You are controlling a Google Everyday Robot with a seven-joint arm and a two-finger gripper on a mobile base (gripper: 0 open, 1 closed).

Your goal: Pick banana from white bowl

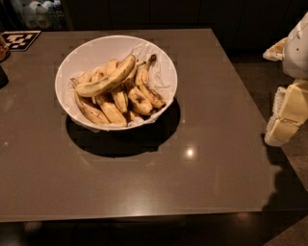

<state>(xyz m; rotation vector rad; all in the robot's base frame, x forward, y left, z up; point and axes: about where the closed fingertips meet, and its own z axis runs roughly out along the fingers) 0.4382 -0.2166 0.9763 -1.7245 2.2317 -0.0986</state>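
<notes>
The white bowl (84, 48) stands on the brown table (202, 182), left of centre towards the back, lined with crumpled white paper. It holds several bananas. The banana (107, 79), the longest one, lies on top of the pile, running from lower left to upper right with mostly clean yellow skin. Shorter, browner, black-blotched bananas (139, 98) lie under and beside it. My gripper (284, 120), with white and yellow parts, hangs at the right edge of the view, beyond the table's right edge and well away from the bowl, holding nothing I can see.
A black-and-white marker tag (19, 39) lies at the table's far left corner. A dark object (2, 77) sits at the left edge. Bottles (36, 12) stand behind the table. The floor (293, 192) shows to the right of the table.
</notes>
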